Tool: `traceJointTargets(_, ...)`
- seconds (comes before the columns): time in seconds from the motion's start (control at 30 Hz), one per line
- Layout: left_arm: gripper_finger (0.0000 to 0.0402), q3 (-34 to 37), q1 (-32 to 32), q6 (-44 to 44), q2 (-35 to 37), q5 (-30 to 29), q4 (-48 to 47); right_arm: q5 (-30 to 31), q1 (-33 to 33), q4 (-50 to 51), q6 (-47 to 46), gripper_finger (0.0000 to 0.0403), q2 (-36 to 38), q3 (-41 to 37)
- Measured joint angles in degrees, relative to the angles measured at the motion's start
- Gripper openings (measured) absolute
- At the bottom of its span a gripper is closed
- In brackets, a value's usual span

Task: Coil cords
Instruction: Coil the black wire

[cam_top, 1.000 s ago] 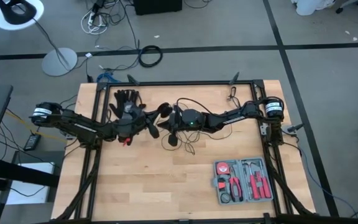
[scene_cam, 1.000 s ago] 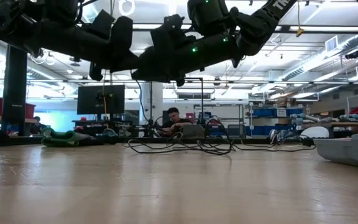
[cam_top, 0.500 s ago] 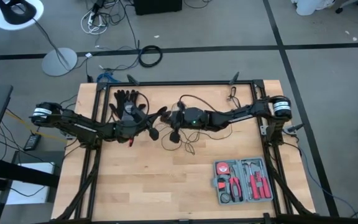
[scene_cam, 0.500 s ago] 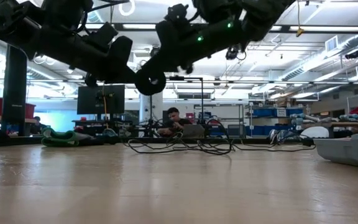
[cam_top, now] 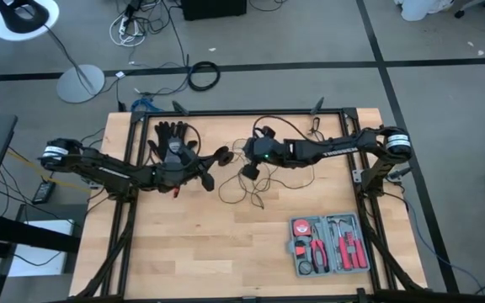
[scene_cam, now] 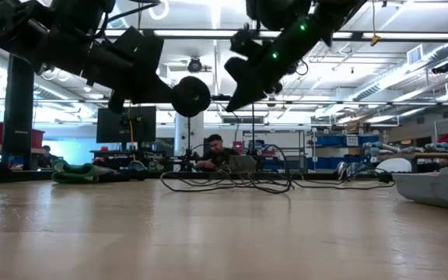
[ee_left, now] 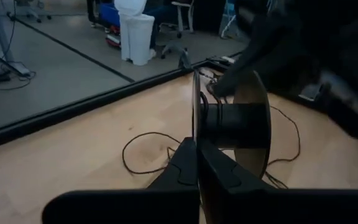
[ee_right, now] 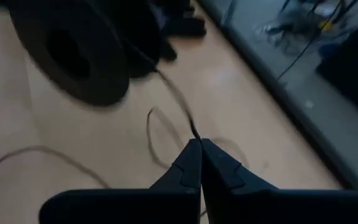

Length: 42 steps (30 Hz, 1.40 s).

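- One thin black wire [cam_top: 251, 192] lies looped mid-counter [cam_top: 192, 252], running up to one disc [cam_top: 223, 154].
- Left pincer [cam_top: 213, 162] clamps the disc above the counter.
- Right pincer [cam_top: 248, 171] pinches the wire.
- One glove [cam_top: 168, 135]; one tool case [cam_top: 329, 245].

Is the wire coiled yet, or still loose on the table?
Mostly loose: the wire sprawls in loops on the table. Whether any is wound on the disc cannot be told.

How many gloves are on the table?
1. A black glove lies near the table's far left corner, just beyond the left gripper. Part of it sits under the arm, so another could be hidden there.
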State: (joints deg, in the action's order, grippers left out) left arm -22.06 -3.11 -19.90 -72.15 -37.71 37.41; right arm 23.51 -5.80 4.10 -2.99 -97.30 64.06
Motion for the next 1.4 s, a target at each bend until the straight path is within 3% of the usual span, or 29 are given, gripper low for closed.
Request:
traceJointTargets(0.23,0.0000,0.0,0.0,0.1,2.9,-0.8,0.0,-4.9,0.4,-13.4,-3.4,0.0013,0.0,-9.4)
traceJointTargets(0.4,0.0000,0.0,0.0,0.1,3.3,-4.5,0.4,-5.9,1.0,-21.7,-6.0,0.0041,0.2,-15.8)
traceJointTargets(0.53,0.0000,0.0,0.0,0.0,3.3,-4.6,0.5,-6.1,1.4,-22.3,-8.0,0.0066,0.7,-18.4)
traceJointTargets(0.87,0.0000,0.0,-0.1,3.3,6.2,-8.3,0.5,-6.4,1.9,-27.8,-8.5,0.0085,2.4,-20.9)
traceJointTargets(1.2,0.0000,0.0,-0.1,7.9,9.3,-8.9,3.9,-5.7,0.4,-52.6,0.3,0.0085,-6.6,-21.6)
traceJointTargets(1.4,0.0000,0.0,-0.1,7.9,9.3,-8.9,3.4,-5.4,-0.8,-55.8,0.7,0.0085,-11.6,-18.7)
